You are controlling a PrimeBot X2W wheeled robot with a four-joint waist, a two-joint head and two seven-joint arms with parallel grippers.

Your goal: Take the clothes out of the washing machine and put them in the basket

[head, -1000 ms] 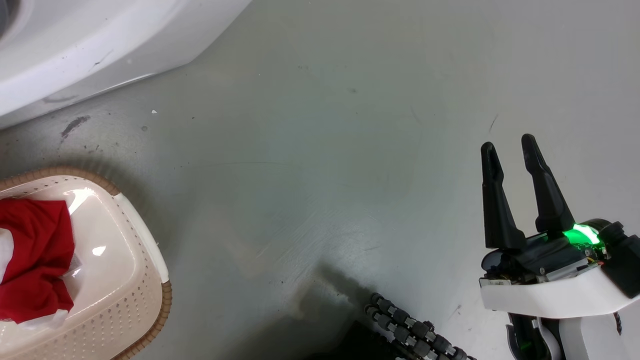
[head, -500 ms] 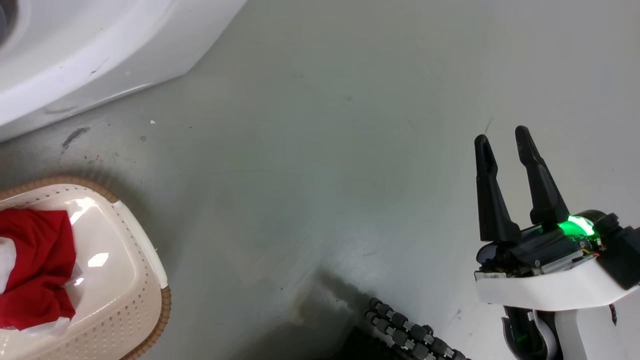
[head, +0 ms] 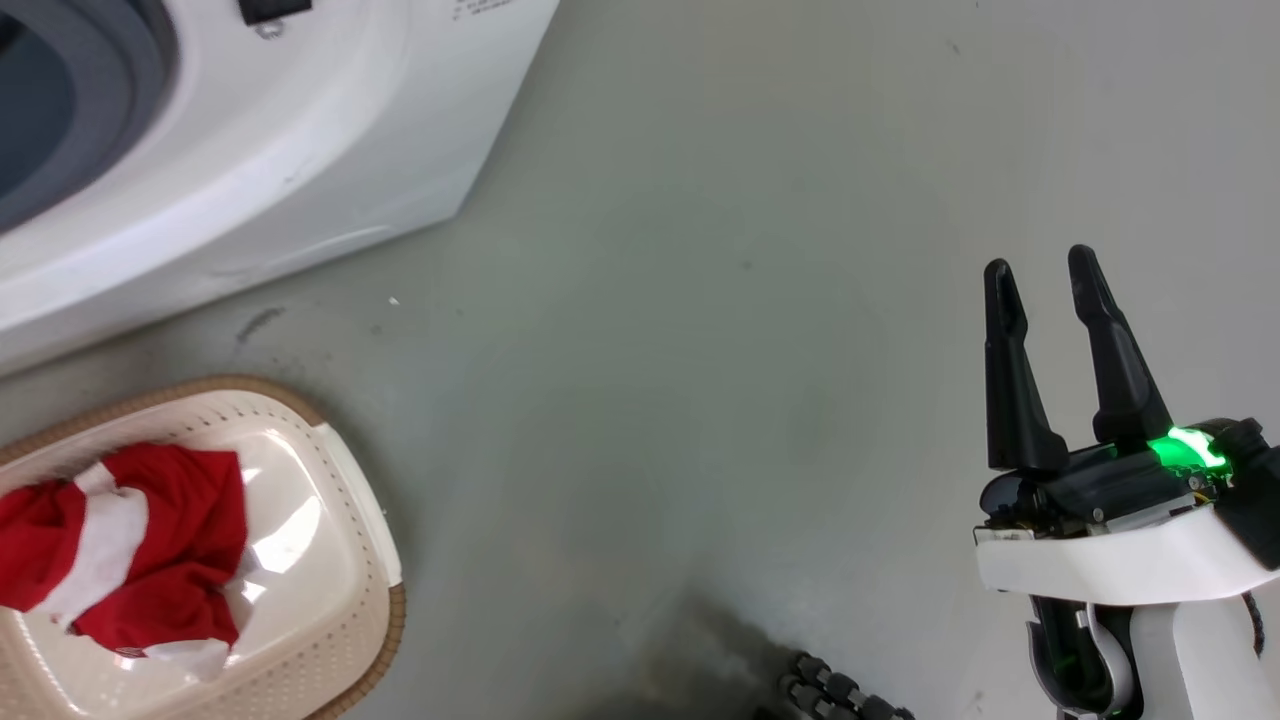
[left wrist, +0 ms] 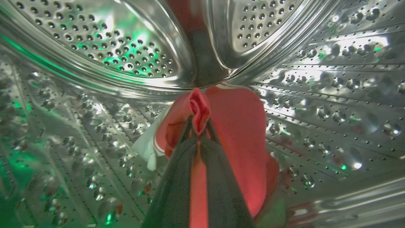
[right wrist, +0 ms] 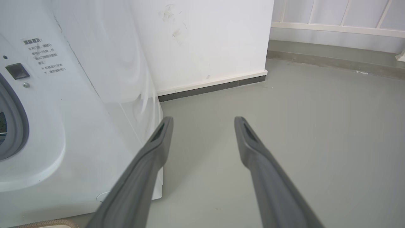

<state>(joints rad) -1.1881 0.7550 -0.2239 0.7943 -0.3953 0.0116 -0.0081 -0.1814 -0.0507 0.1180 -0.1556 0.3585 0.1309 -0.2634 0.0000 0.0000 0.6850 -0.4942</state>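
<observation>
Inside the perforated drum (left wrist: 95, 60) of the washing machine (head: 300, 150), the left claw (left wrist: 199, 126) is clamped, fingers pressed together, on a raised fold of a red garment (left wrist: 240, 126); the garment lies on the drum wall, white trim showing at one edge. Outside, to the right of the washing machine, the right claw (head: 1040, 275) hangs over the grey floor (head: 700, 400), fingers apart with nothing between them. The basket (head: 310, 560) stands on the floor just in front of the washing machine and holds a crumpled red-and-white garment (head: 160, 540)
</observation>
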